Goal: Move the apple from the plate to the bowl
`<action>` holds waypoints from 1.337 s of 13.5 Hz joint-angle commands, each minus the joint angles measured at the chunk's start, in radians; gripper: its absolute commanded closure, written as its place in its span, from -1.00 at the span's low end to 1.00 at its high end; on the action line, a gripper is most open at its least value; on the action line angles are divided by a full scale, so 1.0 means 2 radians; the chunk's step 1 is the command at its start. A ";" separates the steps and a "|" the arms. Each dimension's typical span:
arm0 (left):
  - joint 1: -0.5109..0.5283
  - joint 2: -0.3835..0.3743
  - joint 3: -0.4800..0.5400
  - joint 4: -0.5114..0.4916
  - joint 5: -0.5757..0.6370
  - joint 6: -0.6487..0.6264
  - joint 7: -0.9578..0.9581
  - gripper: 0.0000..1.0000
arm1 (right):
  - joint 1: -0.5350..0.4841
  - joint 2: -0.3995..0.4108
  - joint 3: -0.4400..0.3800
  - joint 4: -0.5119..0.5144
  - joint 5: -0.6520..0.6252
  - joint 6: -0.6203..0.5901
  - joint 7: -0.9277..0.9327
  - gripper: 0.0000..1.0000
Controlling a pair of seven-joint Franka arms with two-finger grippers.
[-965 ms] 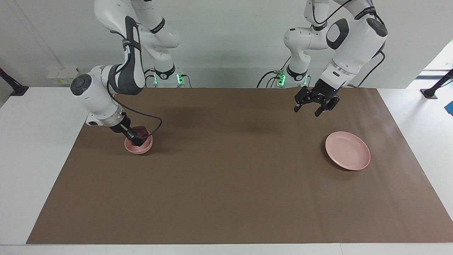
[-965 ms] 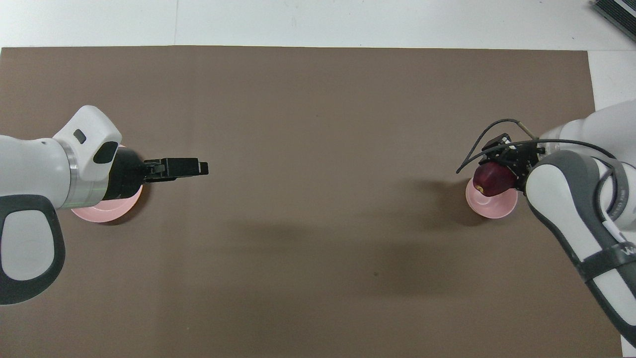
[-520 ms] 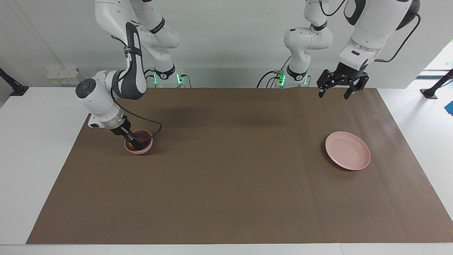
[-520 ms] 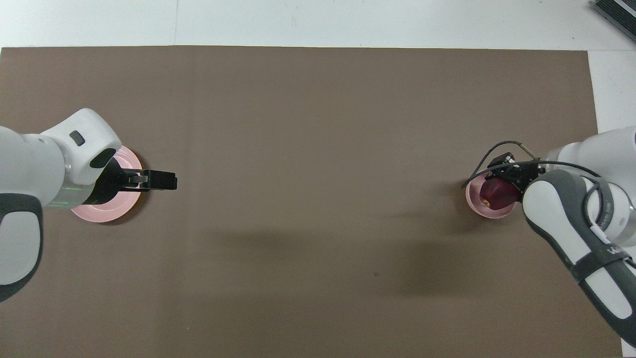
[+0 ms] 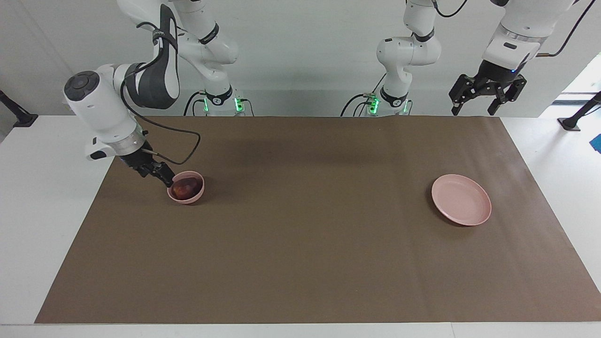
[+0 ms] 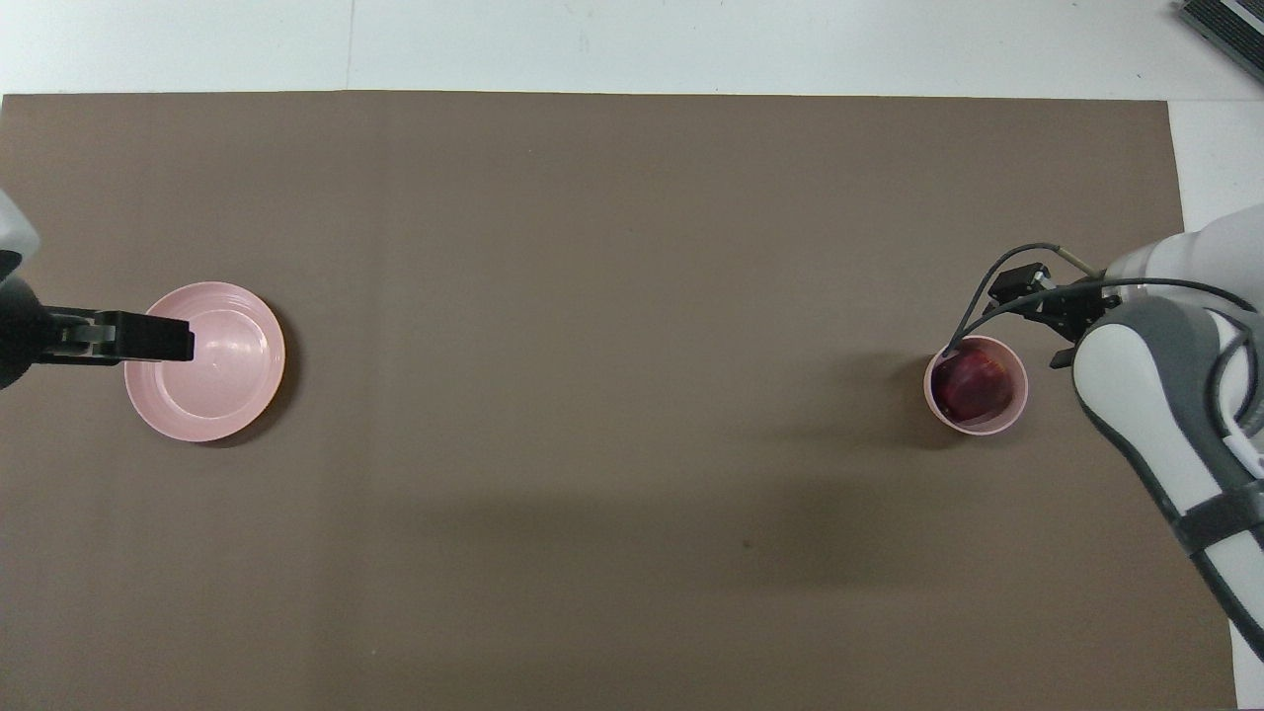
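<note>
The dark red apple [image 5: 184, 187] lies inside the small pink bowl [image 5: 189, 199] toward the right arm's end of the table; it also shows from above [image 6: 970, 385] in the bowl [image 6: 1023, 393]. My right gripper [image 5: 163, 177] is open and empty, just beside the bowl's rim and apart from the apple; it also shows in the overhead view [image 6: 1041, 318]. The flat pink plate [image 5: 461, 199] is bare toward the left arm's end [image 6: 217, 395]. My left gripper [image 5: 473, 111] is open and raised high near its base; from above it [image 6: 163, 341] overlaps the plate's edge.
A brown mat [image 5: 305, 244] covers the table [image 5: 42, 155], which shows white around it. Black cable loops from the right wrist [image 5: 188, 141] hang next to the bowl. A dark object [image 6: 1224, 30] lies at the table's corner.
My right gripper let go of the apple in the bowl and drew back up and off its rim. My left arm rose and pulled back toward its base, uncovering the plate.
</note>
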 commanded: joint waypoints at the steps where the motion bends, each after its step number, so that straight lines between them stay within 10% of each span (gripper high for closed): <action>1: 0.032 0.008 -0.004 0.010 -0.015 -0.013 0.047 -1.00 | 0.003 -0.022 0.007 0.036 -0.053 -0.060 -0.058 -1.00; 9: 0.031 0.012 -0.010 0.004 -0.030 0.023 -0.017 -1.00 | 0.015 -0.042 0.032 0.154 -0.026 -0.257 -0.074 -1.00; 18: 0.037 0.008 -0.006 -0.001 -0.028 0.001 0.000 -1.00 | 0.013 -0.050 0.029 0.152 -0.015 -0.253 -0.074 -1.00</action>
